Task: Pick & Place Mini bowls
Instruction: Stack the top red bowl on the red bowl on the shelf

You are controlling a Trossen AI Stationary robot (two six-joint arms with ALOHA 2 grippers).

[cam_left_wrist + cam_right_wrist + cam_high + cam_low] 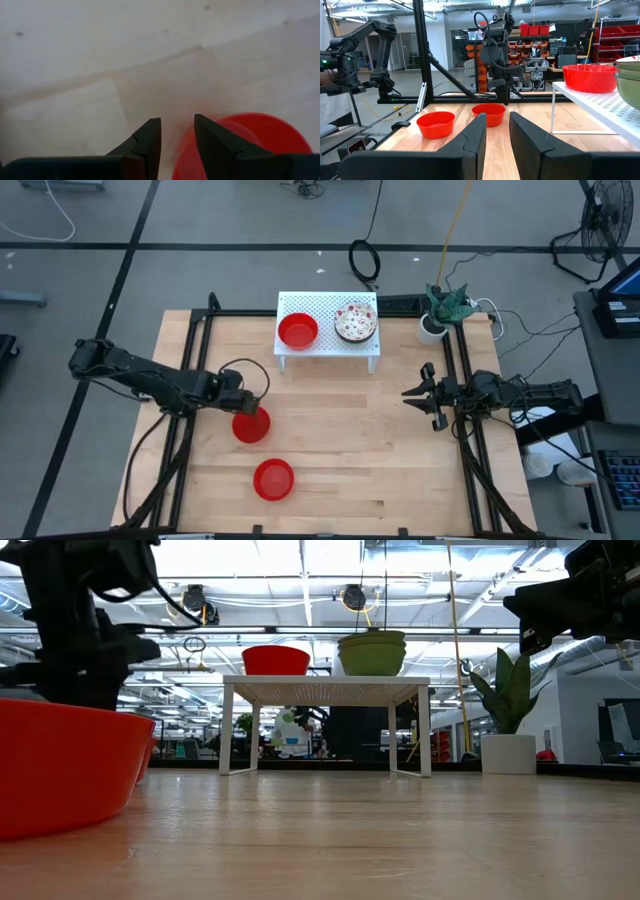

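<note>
From above, the left gripper [243, 397] sits over the left half of the wooden table [400, 470], right at the rim of a red bowl [251, 424], with its fingers slightly apart and one on either side of that rim, not clamped. A second red bowl [273, 479] lies nearer the front edge, well apart from the first. On the small white stand [328, 345] at the table's back edge rest a third red bowl [297, 331] and, beside it, a stack of white speckled bowls [355, 321]. A potted plant in a white cup [434, 326] stands at the back right corner. The right gripper [422, 393] waits near the right edge, its fingers spread. From table height, one red bowl [65, 765] fills the near left, the stand [326, 690] carries the third red bowl [275, 660] and the stacked bowls [372, 652], whose undersides look green here, and the plant [508, 730] stands beside it. The left wrist view shows that arm's two dark fingers [147, 142] with a narrow gap, the red bowl's [250, 142] rim lying between them. The right wrist view looks across the table past its parted fingers [470, 142] to both loose red bowls, one [435, 124] nearer the camera and one [489, 114] under the left arm [495, 60], and to the red bowl [590, 77] on the stand.
</note>
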